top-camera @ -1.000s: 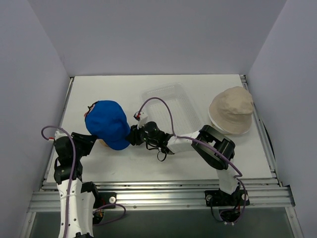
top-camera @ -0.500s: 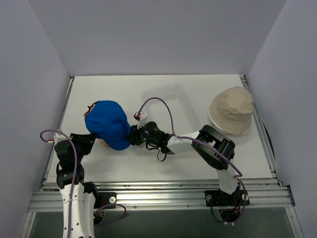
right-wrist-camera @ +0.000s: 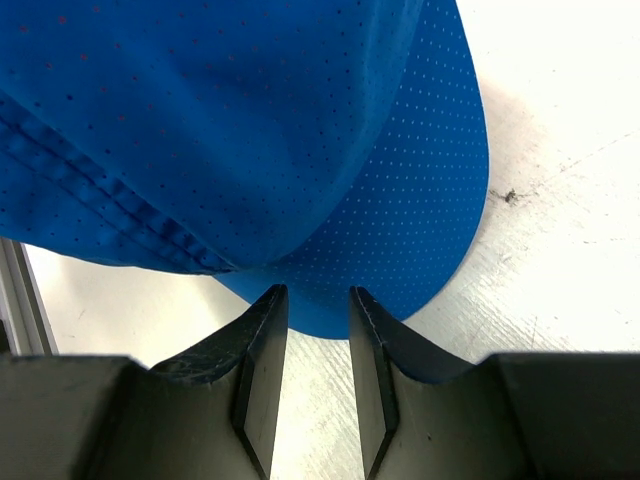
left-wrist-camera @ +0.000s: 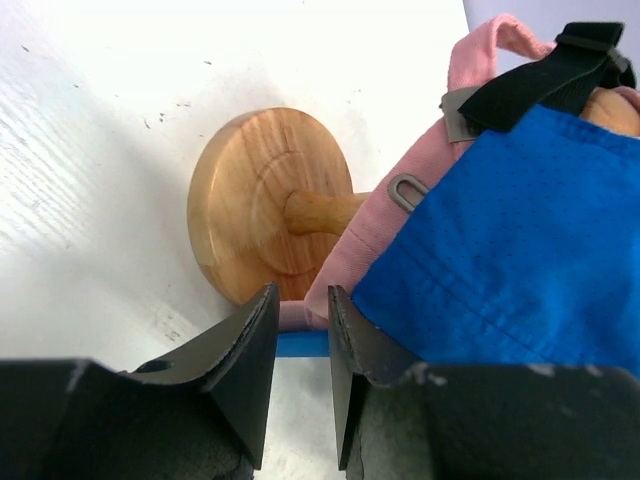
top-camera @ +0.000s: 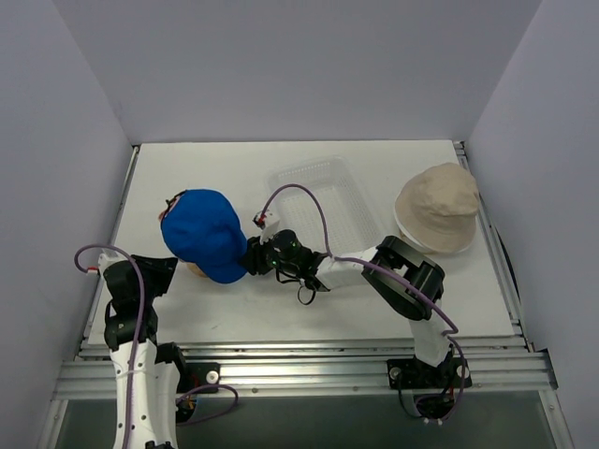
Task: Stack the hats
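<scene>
Blue cap (top-camera: 204,234) sits over pink cap (left-wrist-camera: 400,215) on wooden stand (left-wrist-camera: 262,205) at bench (top-camera: 281,318) left, so stack's part-built; beige bucket hat (top-camera: 437,208) lies far right. R arm stretches low across, R fingers (right-wrist-camera: 262,370) narrowly apart at blue brim, nothing clamped. L arm crouches by stand base, L fingers (left-wrist-camera: 250,360) nearly together; can't tell if nipping cap edges.
</scene>
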Tool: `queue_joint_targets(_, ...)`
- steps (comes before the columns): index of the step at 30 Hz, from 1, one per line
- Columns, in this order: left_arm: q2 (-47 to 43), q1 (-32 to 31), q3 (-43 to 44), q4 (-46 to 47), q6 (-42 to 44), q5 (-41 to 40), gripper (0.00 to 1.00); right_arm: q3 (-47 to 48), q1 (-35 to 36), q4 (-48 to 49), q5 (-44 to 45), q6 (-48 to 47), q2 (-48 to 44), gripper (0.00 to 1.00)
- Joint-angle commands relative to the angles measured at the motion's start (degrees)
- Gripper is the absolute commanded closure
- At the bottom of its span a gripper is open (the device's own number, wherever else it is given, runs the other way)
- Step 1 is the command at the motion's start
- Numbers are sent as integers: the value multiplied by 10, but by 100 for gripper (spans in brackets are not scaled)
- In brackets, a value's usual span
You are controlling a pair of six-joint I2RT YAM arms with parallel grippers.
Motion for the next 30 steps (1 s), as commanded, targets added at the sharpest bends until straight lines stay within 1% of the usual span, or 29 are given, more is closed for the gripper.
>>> queue_joint_targets(1, -5, 2, 76, -67, 24, -50, 65, -2, -3, 5, 13, -12, -42, 73)
queue_joint_targets(2, -8, 2, 93, -82, 44, -60, 65, -3, -2, 5, 13, -13, -42, 73)
queue_joint_targets(3, -6, 2, 133, -98, 55, -70, 64, -2, -2, 5, 11, -13, -41, 72)
queue_joint_targets(4, -4, 2, 156, -132, 63, -88, 62, -1, -3, 5, 10, -13, -39, 72)
queue_joint_targets(6, 8, 2, 200, -157, 96, -108, 59, 1, -2, 6, 9, -13, -36, 72)
queue_joint_targets(7, 15, 2, 239, -158, 105, -108, 57, 2, -3, 6, 9, -13, -31, 73)
queue_joint_targets(9, 41, 2, 271, -130, 149, -90, 46, 3, -3, 7, 10, -12, -27, 73)
queue_joint_targets(10, 76, 2, 307, -122, 175, -64, 40, 4, -2, 8, 11, -12, -23, 72)
queue_joint_targets(11, 101, 2, 328, -117, 187, -59, 39, 4, -2, 8, 10, -11, -22, 72)
queue_joint_targets(12, 129, 2, 351, -107, 202, -49, 39, 5, -2, 8, 11, -11, -20, 73)
queue_joint_targets(13, 195, 2, 376, -108, 216, -36, 39, 5, -2, 8, 12, -10, -17, 72)
queue_joint_targets(14, 233, 2, 436, -116, 243, -8, 39, 6, -2, 8, 13, -9, -16, 72)
queue_joint_targets(15, 266, 2, 466, -132, 257, 5, 39, 7, -2, 6, 12, -10, -15, 72)
queue_joint_targets(16, 326, 1, 494, -143, 269, 17, 39, 9, -2, 4, 12, -10, -13, 72)
queue_joint_targets(17, 353, 1, 536, -151, 290, 26, 39, 10, -2, 3, 13, -11, -13, 72)
queue_joint_targets(19, 404, 1, 555, -155, 307, 51, 38, 12, -2, 1, 14, -13, -13, 72)
queue_joint_targets(22, 451, -1, 571, -154, 338, 94, 37, 17, -3, -3, 14, -15, -13, 72)
queue_joint_targets(30, 509, -20, 552, -144, 379, 129, 36, 21, -9, -2, 11, -16, -5, 72)
